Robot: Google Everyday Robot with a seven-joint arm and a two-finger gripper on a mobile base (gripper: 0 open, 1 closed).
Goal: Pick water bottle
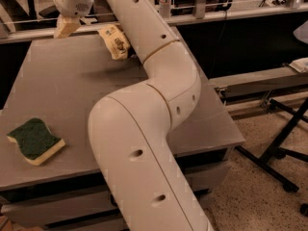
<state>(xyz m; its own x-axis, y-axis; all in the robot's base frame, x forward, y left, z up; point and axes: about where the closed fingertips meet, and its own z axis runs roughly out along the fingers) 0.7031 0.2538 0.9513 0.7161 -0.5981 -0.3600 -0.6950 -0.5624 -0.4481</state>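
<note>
Water bottle unseen, gripper (65, 27) (above table (72, 85), far left)

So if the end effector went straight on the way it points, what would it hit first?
Probably the table near its far-left corner: the end effector hangs above it, pointing down. Depth is unclear.
</note>
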